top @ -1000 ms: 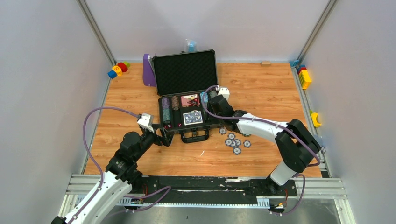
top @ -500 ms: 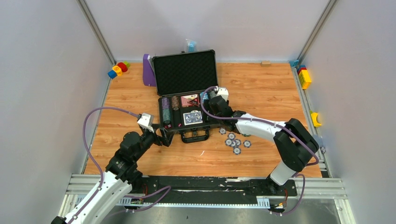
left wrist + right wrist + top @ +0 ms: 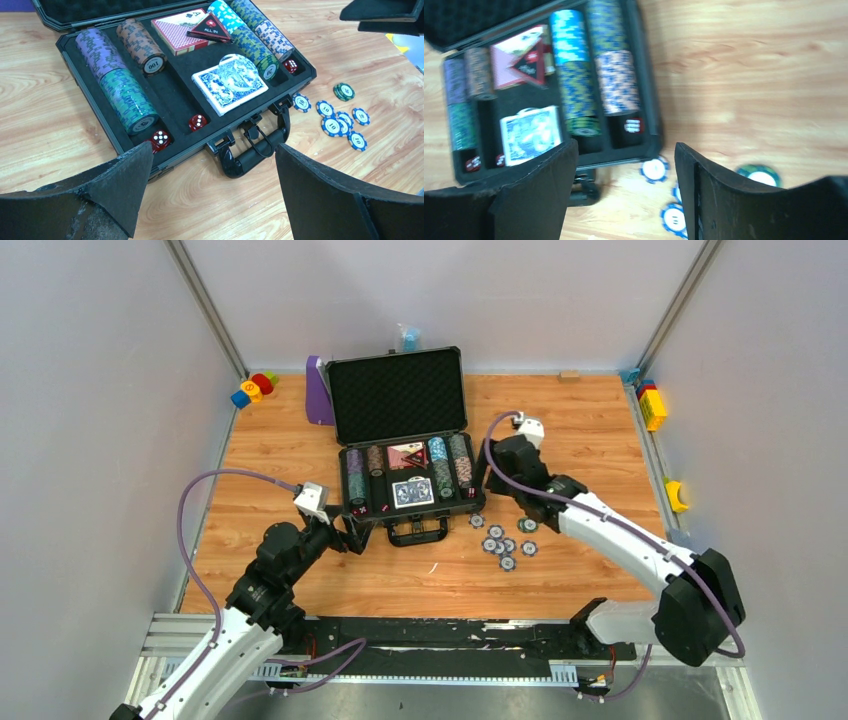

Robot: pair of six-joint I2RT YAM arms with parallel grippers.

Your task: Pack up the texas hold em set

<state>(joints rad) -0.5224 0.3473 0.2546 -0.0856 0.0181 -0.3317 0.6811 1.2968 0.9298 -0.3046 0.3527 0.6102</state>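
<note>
Bench: pale wood-grain bench (image 3: pixel 580 430), walled on three sides by grey panels.
Case: dark grey hard briefcase with black foam lining (image 3: pixel 398 395), at the middle of the bench; it stands open, with the lid upright at the far side and the tray flat.
Handle: black case handle (image 3: pixel 418 532) on the near edge of the tray, lying on the bench.
Packed chips: rows of striped poker chips on edge (image 3: pixel 122 92) fill the slots along the left and right of the tray, in purple, green, brown, light blue and pink.
Card decks: red-backed card deck (image 3: pixel 175 35) in the far middle slot; blue-backed card deck (image 3: pixel 228 85) in the near middle slot.
Marker: black and red triangular "ALL IN" marker (image 3: pixel 210 27), resting on the red-backed card deck.
Dice: small red dice (image 3: pixel 161 139) in the near ends of the tray slots.
Loose chips: cluster of blue-and-white poker chips (image 3: pixel 505 545) with a small stack of green chips (image 3: pixel 344 91), flat on the bench just right of the handle, outside the case.
Left gripper: left gripper (image 3: pixel 212 150) just beside the near left corner of the case; fingers spread wide and released, with nothing between them.
Right gripper: right gripper (image 3: pixel 625 146) beside the right wall of the case, beyond the loose chips; fingers apart, grasping nothing.
Surroundings: purple stand (image 3: pixel 319 392) just left of the lid; coloured toy blocks (image 3: pixel 253 388) at the far left corner.
</note>
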